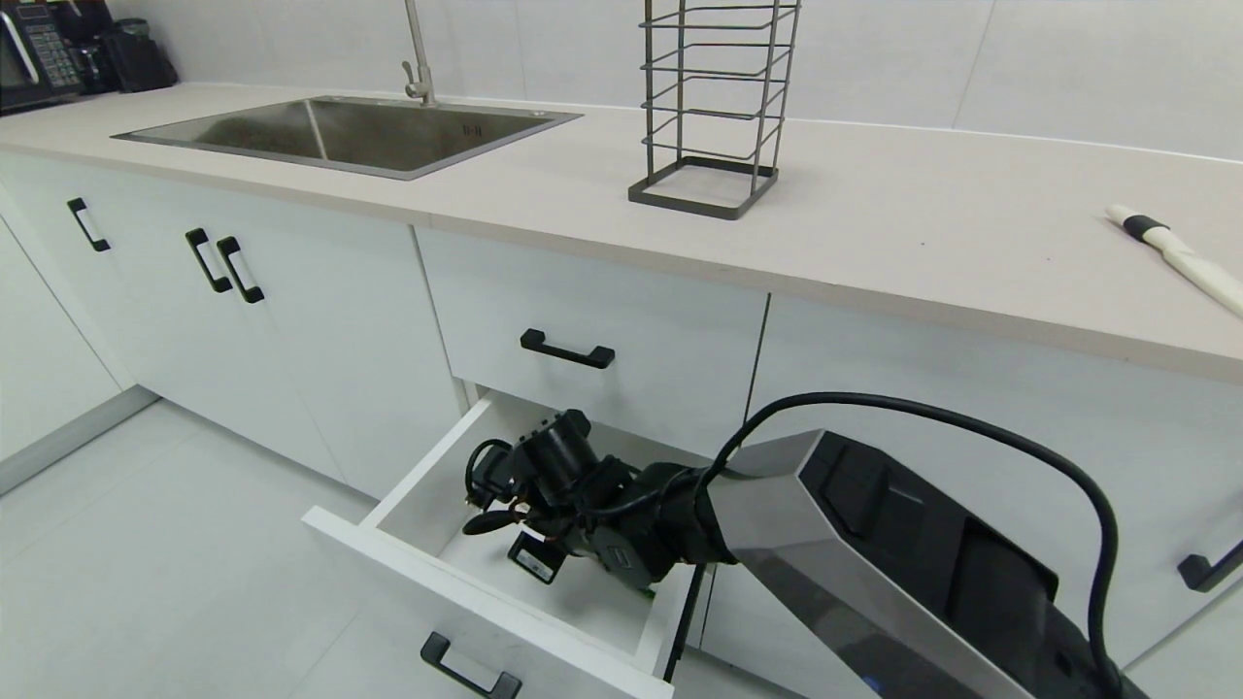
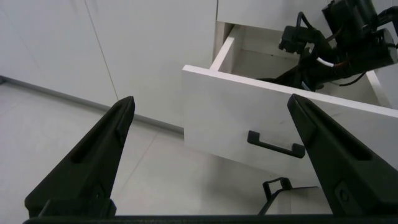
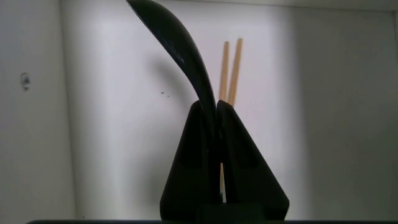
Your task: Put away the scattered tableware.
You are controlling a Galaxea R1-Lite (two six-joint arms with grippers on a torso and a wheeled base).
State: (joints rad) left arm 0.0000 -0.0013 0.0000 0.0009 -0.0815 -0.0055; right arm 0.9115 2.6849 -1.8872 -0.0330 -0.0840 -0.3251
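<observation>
Nearest us, our left pincer hangs wide open and empty, facing the pulled-out white drawer. Inside it, our right pincer is clamped on a glossy black curved spoon, poised above the drawer floor and not yet released. Just beyond, a pair of pale wooden chopsticks lies stowed. Farther off, a white-handled utensil with a black band waits on the beige bench; that one looks left to collect.
</observation>
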